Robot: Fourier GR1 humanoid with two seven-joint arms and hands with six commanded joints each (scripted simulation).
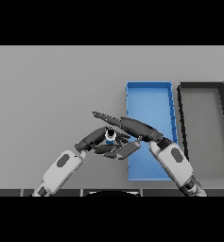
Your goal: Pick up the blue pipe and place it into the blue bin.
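The blue pipe (110, 136) shows end-on just left of the blue bin (149, 94), between my two hands. My left hand (93, 138) comes in from the lower left, and its fingers curl round the pipe from the left and from below. My right hand (134, 126) reaches in from the lower right across the bin's left wall. Its long fingers lie straight over the pipe and point left, and its thumb sits below. Most of the pipe's body is hidden by the hands.
A dark grey bin (202, 90) stands right of the blue bin, both open-topped. The grey table (52, 90) stretches away to the left and the far side.
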